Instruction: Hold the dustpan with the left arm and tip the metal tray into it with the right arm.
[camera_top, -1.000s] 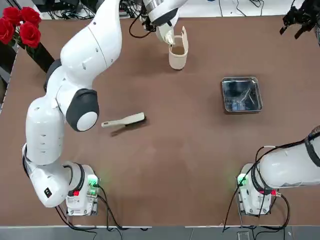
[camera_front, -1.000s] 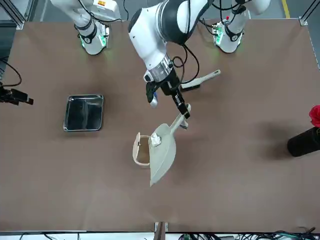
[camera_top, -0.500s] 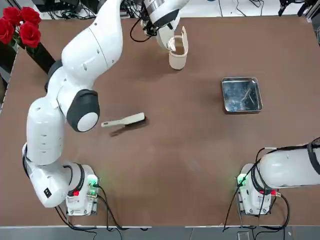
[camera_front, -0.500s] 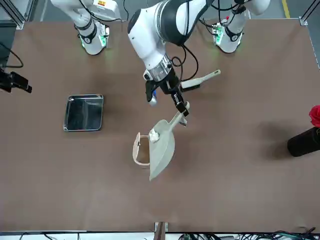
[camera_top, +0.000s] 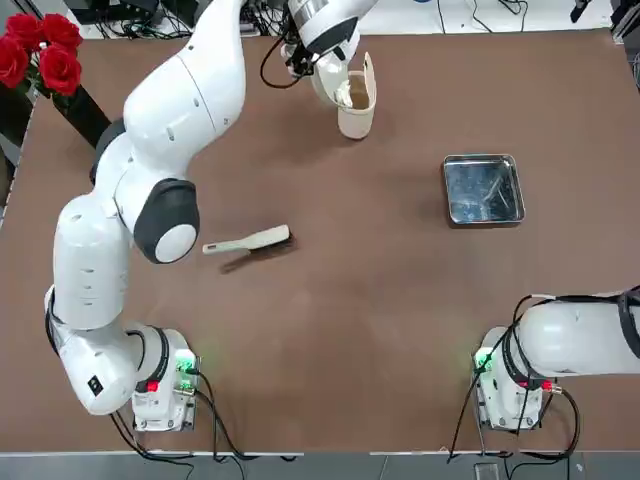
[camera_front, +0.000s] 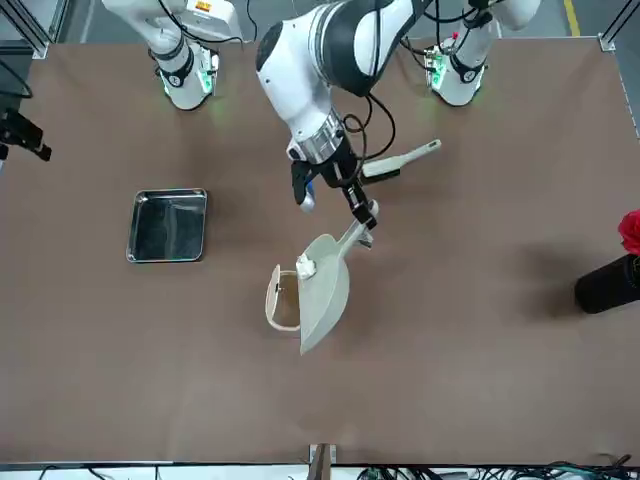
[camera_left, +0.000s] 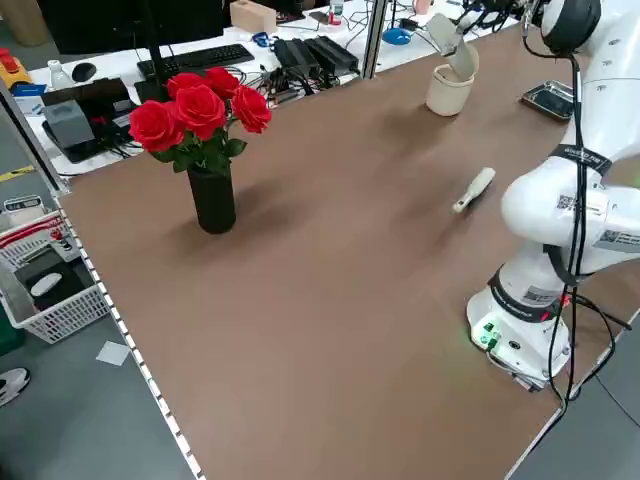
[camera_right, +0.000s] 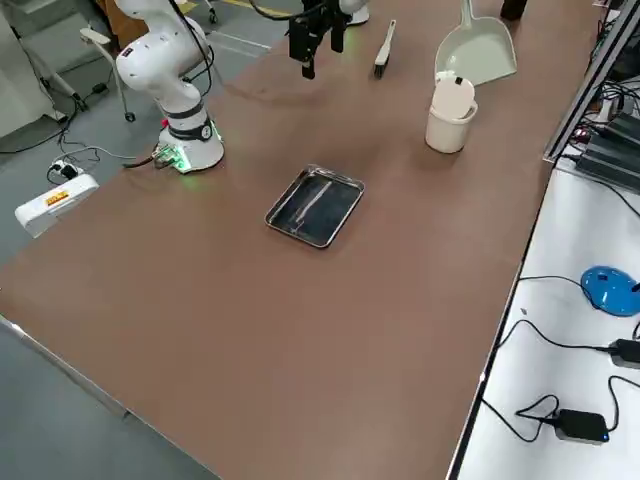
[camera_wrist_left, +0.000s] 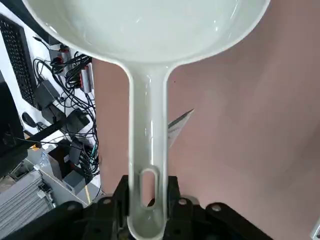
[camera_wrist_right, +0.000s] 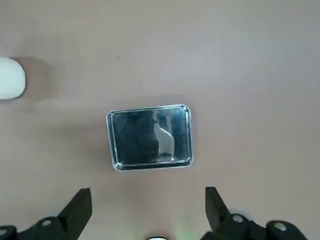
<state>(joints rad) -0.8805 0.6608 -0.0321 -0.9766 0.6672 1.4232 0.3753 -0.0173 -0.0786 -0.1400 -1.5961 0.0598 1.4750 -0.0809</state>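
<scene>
In the left wrist view the nearest thing is the left gripper (camera_wrist_left: 145, 212), its fingers pressed tight on the very end of the handle of the dustpan (camera_wrist_left: 147, 60), right where the hanging slot is cut. The pan looks like thin, stiff cream plastic, light enough to hang from that end grip, though I'd guess the long lever of the scoop makes it prone to swivelling if anything lands on it. In the front view it sits lower centre of the frame, dustpan (camera_front: 325, 290) tilted with its scoop over the small cream bin (camera_front: 282, 298), the handle running up to the gripper. Further out, left of centre in that view, the metal tray (camera_front: 168, 225) lies flat on the brown table (camera_front: 480, 380), well apart from the pan. It looks rigid, polished and slick, with a low raised rim; that rim seems the only place to take hold, and one side pinched from above would let it tilt. The right gripper (camera_wrist_right: 147, 210) hangs above it with fingers spread wide, holding nothing. The hand brush (camera_top: 248, 241) lies at centre left in the top view.
</scene>
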